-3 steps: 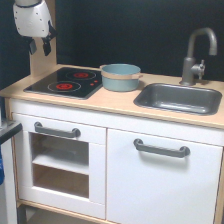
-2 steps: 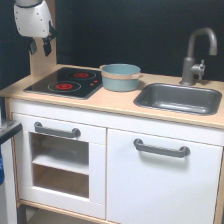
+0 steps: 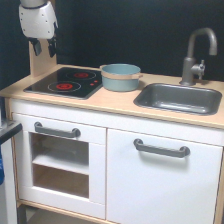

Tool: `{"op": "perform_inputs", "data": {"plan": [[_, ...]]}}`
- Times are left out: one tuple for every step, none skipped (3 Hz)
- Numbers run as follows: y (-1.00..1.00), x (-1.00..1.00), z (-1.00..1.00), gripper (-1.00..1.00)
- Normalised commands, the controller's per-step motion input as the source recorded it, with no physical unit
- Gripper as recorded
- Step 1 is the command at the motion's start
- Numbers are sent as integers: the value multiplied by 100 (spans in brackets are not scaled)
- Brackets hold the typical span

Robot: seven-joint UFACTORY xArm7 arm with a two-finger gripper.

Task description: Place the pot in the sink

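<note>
Blue-grey pot (image 3: 120,77) sits beside sink (image 3: 178,98) — gripper (image 3: 44,47) hangs apart; jaws parted.

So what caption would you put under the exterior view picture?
Gripper open above the stove, pot on the counter beside the empty sink.

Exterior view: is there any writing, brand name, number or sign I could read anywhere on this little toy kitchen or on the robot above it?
None can be read.
The pot, the sink, the faucet and the white cabinet doors show no text.
The hob bears only red ring markings, no numbers.
The white end effector shows no label that is legible.
</note>
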Motion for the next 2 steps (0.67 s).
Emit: {"op": "perform_inputs", "data": {"plan": [[15, 73, -2, 100], [24, 83, 2, 100]]}}
